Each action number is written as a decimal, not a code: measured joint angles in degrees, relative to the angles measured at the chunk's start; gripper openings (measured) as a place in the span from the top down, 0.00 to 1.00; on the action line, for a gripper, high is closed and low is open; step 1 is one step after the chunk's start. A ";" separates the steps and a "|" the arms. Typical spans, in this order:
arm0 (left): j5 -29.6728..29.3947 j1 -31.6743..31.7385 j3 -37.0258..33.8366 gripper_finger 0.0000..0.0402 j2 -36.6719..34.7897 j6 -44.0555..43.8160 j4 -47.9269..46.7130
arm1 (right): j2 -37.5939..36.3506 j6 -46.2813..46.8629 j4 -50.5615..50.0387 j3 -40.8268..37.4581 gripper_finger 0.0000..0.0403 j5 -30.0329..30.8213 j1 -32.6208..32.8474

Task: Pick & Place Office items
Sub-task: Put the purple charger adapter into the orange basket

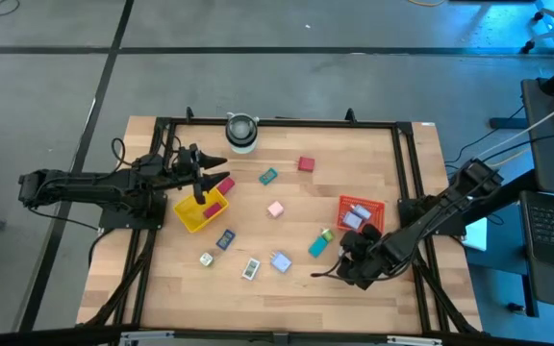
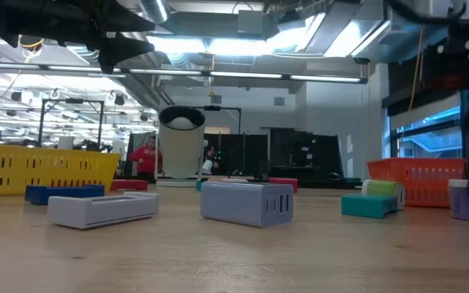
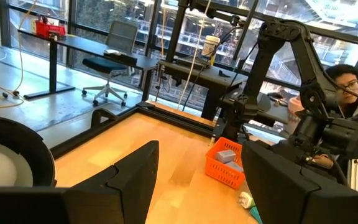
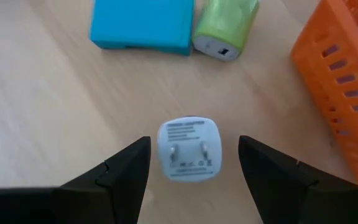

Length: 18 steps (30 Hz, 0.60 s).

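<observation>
My right gripper (image 4: 194,165) points steeply down near the table's right edge, open, one finger on either side of a white plug block (image 4: 189,149) that lies on the wood, prongs up; neither finger touches it. Just beyond lie a teal block (image 4: 143,25) and a green cylinder (image 4: 225,28). In the high view this gripper (image 1: 352,252) stands in front of the orange tray (image 1: 377,210). My left gripper (image 1: 203,183) hovers level above the yellow tray (image 1: 188,217), open and holding nothing (image 3: 197,186). Other office items lie scattered over the table's middle.
The orange tray (image 4: 347,81) holds a few pieces and stands close to my right fingers. A white-and-grey cylinder (image 1: 242,132) stands at the far edge. Red (image 1: 305,163), teal (image 1: 268,177), pink (image 1: 275,209), pale blue (image 1: 280,261), white (image 1: 250,270) and dark blue (image 1: 225,238) pieces lie between the trays.
</observation>
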 joint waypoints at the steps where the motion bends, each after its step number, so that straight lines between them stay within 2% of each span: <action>1: 0.38 0.00 0.00 0.44 -0.02 -0.11 0.02 | 0.67 -0.01 0.07 -0.01 0.39 -0.01 -0.09; 8: 1.02 0.00 0.00 0.44 -0.02 -0.26 0.03 | 2.81 -0.40 1.44 -0.03 0.43 -0.68 -0.47; 18: 1.02 0.00 0.00 0.44 0.00 -0.26 0.02 | 2.81 -0.71 1.89 -0.04 0.63 -1.25 -0.46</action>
